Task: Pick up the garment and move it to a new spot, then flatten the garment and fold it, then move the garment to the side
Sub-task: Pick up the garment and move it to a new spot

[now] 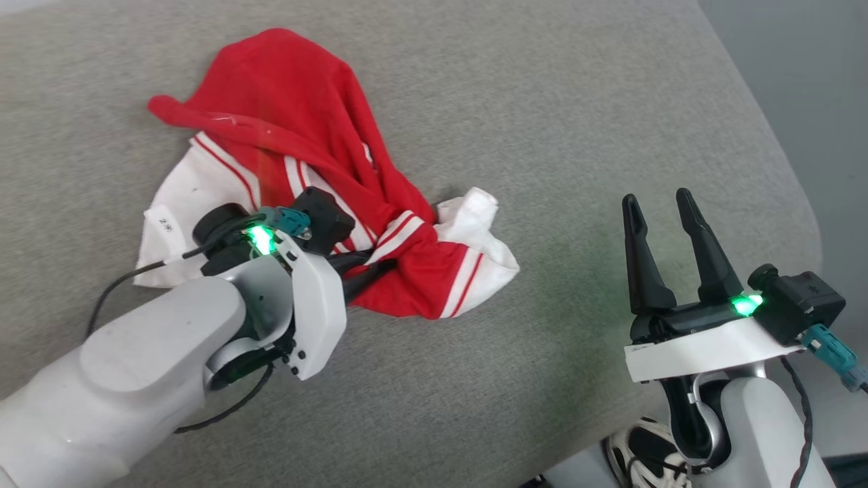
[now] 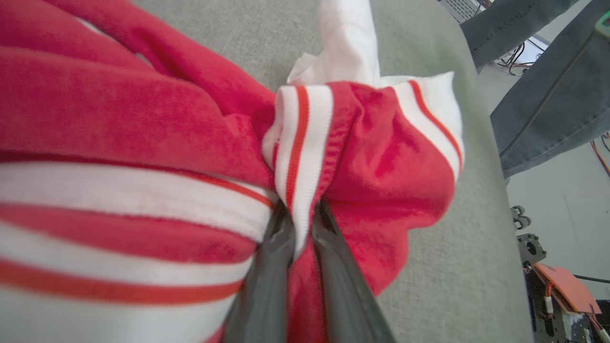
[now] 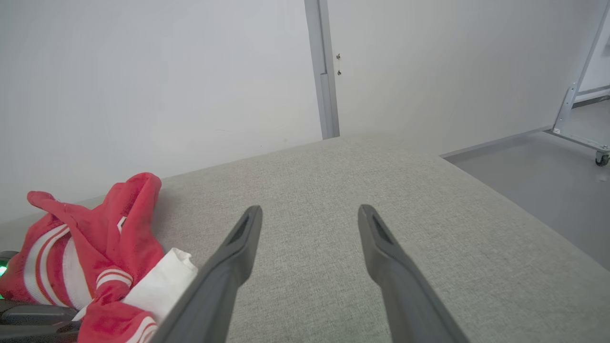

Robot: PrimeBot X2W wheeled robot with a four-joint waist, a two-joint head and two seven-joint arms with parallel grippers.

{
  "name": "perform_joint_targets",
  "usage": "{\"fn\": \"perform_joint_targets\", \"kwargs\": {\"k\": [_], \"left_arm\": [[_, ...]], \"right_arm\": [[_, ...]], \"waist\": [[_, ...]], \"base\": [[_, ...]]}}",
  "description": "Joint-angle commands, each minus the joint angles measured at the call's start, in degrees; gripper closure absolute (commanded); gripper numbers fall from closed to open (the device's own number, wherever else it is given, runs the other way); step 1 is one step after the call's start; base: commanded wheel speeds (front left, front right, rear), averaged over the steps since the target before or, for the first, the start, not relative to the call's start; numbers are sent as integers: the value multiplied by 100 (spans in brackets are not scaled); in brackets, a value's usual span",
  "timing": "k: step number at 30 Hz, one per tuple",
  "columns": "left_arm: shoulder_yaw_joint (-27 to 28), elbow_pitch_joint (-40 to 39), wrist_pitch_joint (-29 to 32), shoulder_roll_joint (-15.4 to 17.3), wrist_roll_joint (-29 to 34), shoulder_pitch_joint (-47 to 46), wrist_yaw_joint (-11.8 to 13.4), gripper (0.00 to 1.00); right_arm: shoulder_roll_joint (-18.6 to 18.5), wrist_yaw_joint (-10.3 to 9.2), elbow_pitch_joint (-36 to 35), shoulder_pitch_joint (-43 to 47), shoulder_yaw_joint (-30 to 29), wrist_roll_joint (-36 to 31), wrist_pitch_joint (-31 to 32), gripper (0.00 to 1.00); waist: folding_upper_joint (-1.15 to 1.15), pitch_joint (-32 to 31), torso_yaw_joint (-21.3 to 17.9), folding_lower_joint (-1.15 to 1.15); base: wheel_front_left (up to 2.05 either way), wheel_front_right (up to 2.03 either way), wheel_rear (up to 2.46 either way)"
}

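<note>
Head view places the red soft-fabric short-sleeved shirt (image 1: 298, 129), with white sleeve ends and striped trim, crumpled in the upper left and centre of the frame on a grey woven fabric surface (image 1: 542, 102). The left gripper (image 1: 383, 261), on its pale arm rising from the lower left corner, reaches into the lower edge of the heap, its two dark fingers pressed close together with cloth between them. Left wrist view shows this closely: the fingers (image 2: 264, 281) rise from the bottom centre, nearly closed, and a band of white-and-red striped trim is pinched in the narrow gap at their tips, with red cloth bunched on both sides. The shirt (image 2: 143, 119) covers the left and middle of that frame, the grey surface (image 2: 443, 286) runs down the right, and a person's legs in blue-grey jeans (image 2: 548, 95) stand in the upper right corner. The right gripper (image 1: 658, 198) sits at the lower right of the head view, well apart from the shirt, fingers spread wide and holding nothing. Right wrist view shows those fingers (image 3: 228, 267) parted, bare grey surface (image 3: 333, 190) between and beyond them, with the shirt (image 3: 105, 228) at the lower left of the frame below a white wall (image 3: 143, 71)
</note>
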Motion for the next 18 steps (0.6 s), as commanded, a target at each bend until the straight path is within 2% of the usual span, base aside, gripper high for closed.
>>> {"fn": "perform_joint_targets", "kwargs": {"k": [1,5,6,7,8,12,18], "left_arm": [[-39,94,142,62,83,163,14,100],[-81,210,401,156,230,320,21,100],[-86,209,410,155,263,331,21,79],[-86,205,388,153,302,316,22,51],[-83,182,325,151,349,271,21,0],[-10,100,-69,127,374,-3,40,0],[-14,-213,-1033,-22,-101,-235,14,0]], "right_arm": [[6,-2,-47,26,26,43,-29,0],[5,-2,-64,65,60,102,-29,0],[5,-2,-60,72,57,107,-29,0],[6,-2,-51,79,54,107,-29,0],[5,-3,-37,81,49,86,-29,0],[3,-2,53,48,7,-111,-29,0],[2,-2,248,-42,-130,-586,-30,0]], "waist": [[0,99,-124,0],[0,114,-162,0],[0,108,-151,0],[0,93,-127,0],[0,76,-93,0],[0,-65,144,0],[0,-406,690,0]], "base": [[0,0,0],[0,0,0],[0,0,0],[0,0,0],[0,0,0],[0,0,0],[0,0,0]]}}
